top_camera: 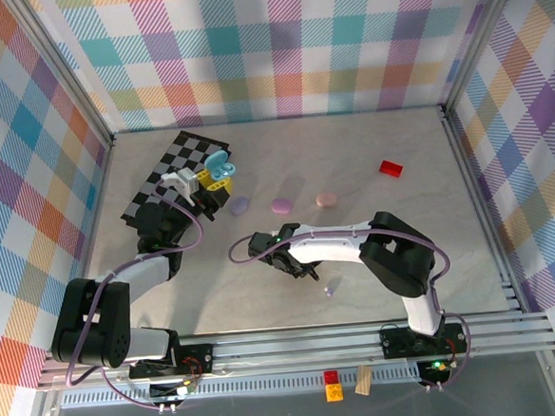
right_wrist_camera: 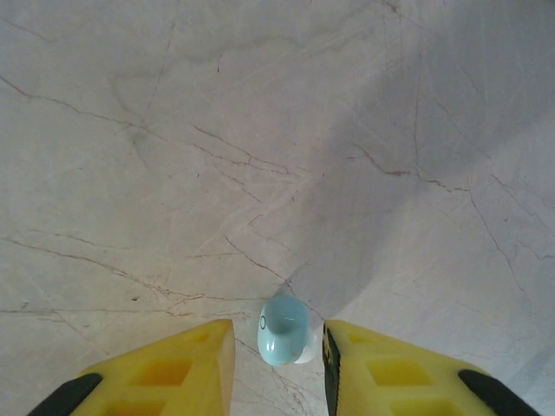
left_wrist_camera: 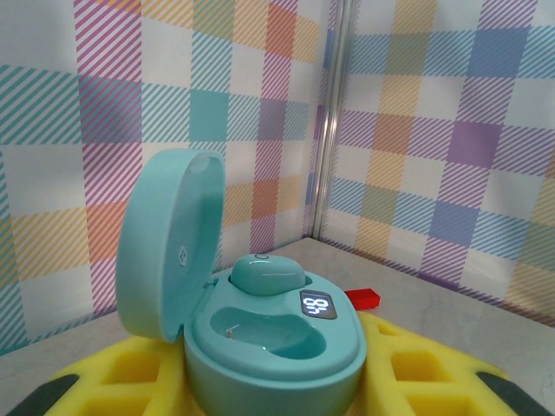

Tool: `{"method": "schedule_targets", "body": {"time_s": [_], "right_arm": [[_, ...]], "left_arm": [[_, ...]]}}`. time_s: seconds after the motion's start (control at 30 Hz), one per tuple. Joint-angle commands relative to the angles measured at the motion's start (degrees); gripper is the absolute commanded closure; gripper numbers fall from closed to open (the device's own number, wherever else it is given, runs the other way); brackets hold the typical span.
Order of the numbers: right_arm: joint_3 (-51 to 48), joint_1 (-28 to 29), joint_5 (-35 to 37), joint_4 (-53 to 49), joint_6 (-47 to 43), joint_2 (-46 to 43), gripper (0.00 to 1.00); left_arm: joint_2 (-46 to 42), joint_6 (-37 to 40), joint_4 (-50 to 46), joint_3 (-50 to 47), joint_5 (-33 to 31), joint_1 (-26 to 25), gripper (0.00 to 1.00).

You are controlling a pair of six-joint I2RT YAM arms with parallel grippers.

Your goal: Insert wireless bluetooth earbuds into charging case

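While one light blue earbud [right_wrist_camera: 282, 329] lies on the marbled table [right_wrist_camera: 173, 130] between the yellow fingers [right_wrist_camera: 173, 377] of the right gripper [right_wrist_camera: 278, 340], whose jaws stand narrowly apart and bracket it without a visible clamp, a teal bud [left_wrist_camera: 267, 276] sits in the open charging case [left_wrist_camera: 277, 351], clamped firmly by the left gripper [top_camera: 214, 181] above a checkered mat [top_camera: 166, 173]. A lavender earbud [top_camera: 332, 286] lies near the right arm.

charging case [left_wrist_camera: 277, 347]: teal, lid open | earbud [right_wrist_camera: 283, 329]: light-blue, on tabletop [right_wrist_camera: 260, 130]
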Motion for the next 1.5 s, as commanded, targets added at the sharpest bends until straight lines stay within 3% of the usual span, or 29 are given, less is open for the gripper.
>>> {"method": "schedule_targets", "body": {"time_s": [0.0, 1.03, 1.27, 1.47], "right_arm": [[1.0, 0.0, 1.1, -2.6, 0.4, 1.1, 0.69], [-0.2, -2.7, -1.2, -2.9, -0.8, 2.0, 0.81], [-3.9, -3.8, -3.7, 2.1, -1.4, -5.9, 0.81], [-11.0, -7.9, -14.1, 13.1, -1.2, -20.5, 0.80]], "left_arm": [[-1.1, 0.7, 0.8, -0.1, 0.9, 0.6, 0.66], [-1.1, 0.5, 0.8, -0.2, 2.0, 0.6, 0.66], [-0.8, 0.9, 1.2, -0.4, 1.9, 0.3, 0.66], [0.7, 2.2, 1.0, -0.2, 1.6, -1.6, 0.66]]}}
